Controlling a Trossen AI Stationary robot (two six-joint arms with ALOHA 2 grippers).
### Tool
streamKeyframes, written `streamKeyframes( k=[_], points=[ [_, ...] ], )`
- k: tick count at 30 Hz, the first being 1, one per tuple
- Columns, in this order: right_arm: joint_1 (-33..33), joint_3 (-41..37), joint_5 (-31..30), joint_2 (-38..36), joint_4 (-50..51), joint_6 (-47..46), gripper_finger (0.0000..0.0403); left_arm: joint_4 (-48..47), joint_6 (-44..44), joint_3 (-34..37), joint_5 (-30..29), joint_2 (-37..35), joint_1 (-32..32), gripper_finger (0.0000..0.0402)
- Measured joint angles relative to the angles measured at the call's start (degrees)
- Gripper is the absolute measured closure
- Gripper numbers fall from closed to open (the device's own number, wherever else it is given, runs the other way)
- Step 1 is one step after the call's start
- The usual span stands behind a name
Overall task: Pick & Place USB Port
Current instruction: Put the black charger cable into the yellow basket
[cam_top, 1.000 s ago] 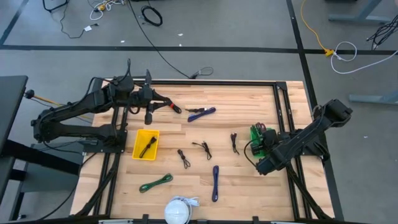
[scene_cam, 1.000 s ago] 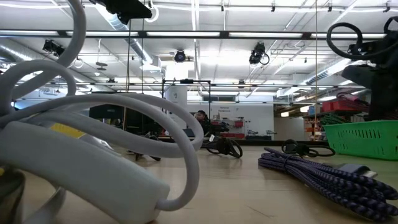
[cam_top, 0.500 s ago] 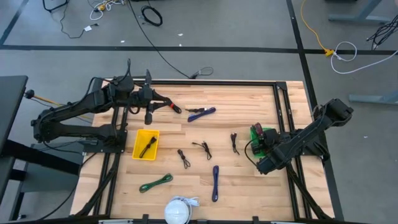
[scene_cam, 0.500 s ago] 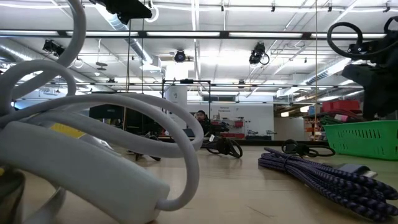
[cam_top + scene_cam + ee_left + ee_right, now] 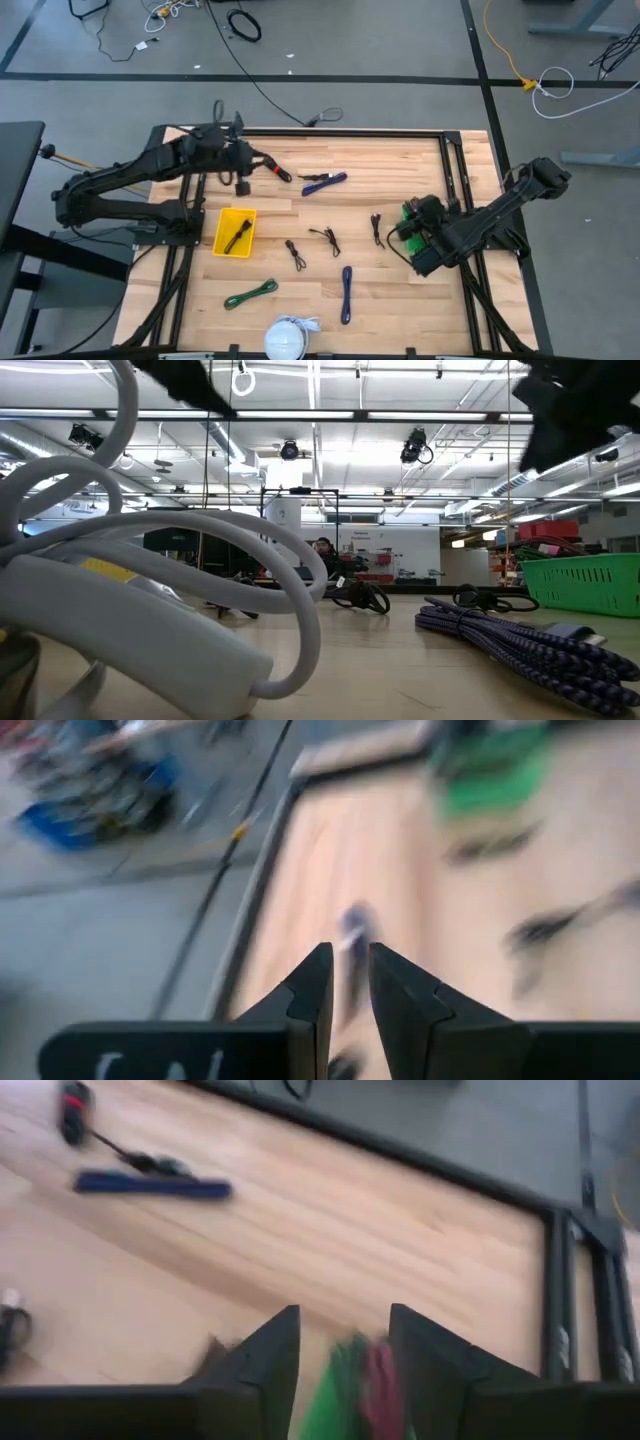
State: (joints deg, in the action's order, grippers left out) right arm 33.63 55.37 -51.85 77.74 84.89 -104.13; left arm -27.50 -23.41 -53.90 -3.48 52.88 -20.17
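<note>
A green bin (image 5: 410, 213) stands at the table's right edge; the low view shows it (image 5: 585, 584) too. My right gripper (image 5: 413, 230) hangs open just above it; in the right wrist view (image 5: 343, 1315) the bin's green and something red (image 5: 378, 1380) show between the fingers. Far left, my left gripper (image 5: 243, 183) hovers beyond the yellow bin (image 5: 235, 231), which holds a black piece. Its fingers (image 5: 345, 952) stand a narrow gap apart with nothing seen between them. Small black cables (image 5: 327, 238) lie mid-table. I cannot make out the USB port.
A blue cable (image 5: 323, 182) and a red-and-black one (image 5: 276, 171) lie at the far side. Another blue cable (image 5: 346, 293), a green one (image 5: 250, 293) and a white coil (image 5: 286, 340) lie near the front edge. Bare wood lies between them.
My right gripper has risen from beside the green bin and turned, now hanging higher over it. My left gripper has tipped and rolled a little in place.
</note>
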Motion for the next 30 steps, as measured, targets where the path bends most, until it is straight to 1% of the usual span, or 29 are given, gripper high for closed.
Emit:
streamKeyframes(
  k=[2, 3, 5, 6, 9, 12, 14, 17, 19, 22, 27, 30],
  points=[
    [-0.73, 1.90, -3.25, -0.10, -0.57, 4.34, 0.0251, 0.49, -3.72, 0.03, -7.05, 2.77, -0.84, 0.0330],
    [-1.22, 2.85, -5.31, -0.18, -1.26, 6.26, 0.0252, 0.80, -5.63, 0.01, -8.29, 4.33, -1.57, 0.0330],
    [-2.29, 3.89, -8.33, -0.09, -2.75, 9.67, 0.0255, 1.13, -9.70, 0.01, -7.79, 8.27, -3.48, 0.0330],
    [-2.91, 4.24, -9.41, -0.07, -3.47, 11.44, 0.0256, 1.30, -11.75, 0.01, -6.15, 10.59, -4.41, 0.0330],
    [-4.61, 4.72, -10.89, -0.12, -7.31, 17.13, 0.0257, 0.42, -19.12, 0.01, -3.83, 18.69, -7.00, 0.0330],
    [-5.61, 4.72, -10.47, -0.12, -11.04, 21.75, 0.0257, -0.73, -25.13, 0.01, -3.89, 26.57, -8.74, 0.0330],
    [-5.85, 4.72, -10.45, -0.12, -13.39, 24.64, 0.0257, -1.04, -26.80, 0.01, -4.09, 31.02, -9.47, 0.0330],
    [-5.86, 4.72, -10.43, -0.12, -15.56, 27.40, 0.0257, -0.26, -29.46, 0.01, -6.51, 36.30, -9.96, 0.0328],
    [-5.86, 4.72, -10.39, -0.12, -16.25, 28.16, 0.0257, 3.27, -29.81, 0.07, -9.56, 38.15, -9.95, 0.0319],
    [-5.86, 4.72, -10.68, -0.11, -16.67, 28.43, 0.0257, 6.19, -31.68, -0.29, -10.40, 38.97, -10.01, 0.0291],
    [-5.86, 4.72, -12.12, -0.07, -17.01, 28.97, 0.0257, 4.36, -29.37, -0.14, -11.90, 38.50, -9.54, 0.0240],
    [-5.86, 4.72, -12.81, -0.07, -17.37, 29.63, 0.0257, 3.75, -30.92, -0.14, -11.76, 38.28, -9.25, 0.0221]
  ],
)
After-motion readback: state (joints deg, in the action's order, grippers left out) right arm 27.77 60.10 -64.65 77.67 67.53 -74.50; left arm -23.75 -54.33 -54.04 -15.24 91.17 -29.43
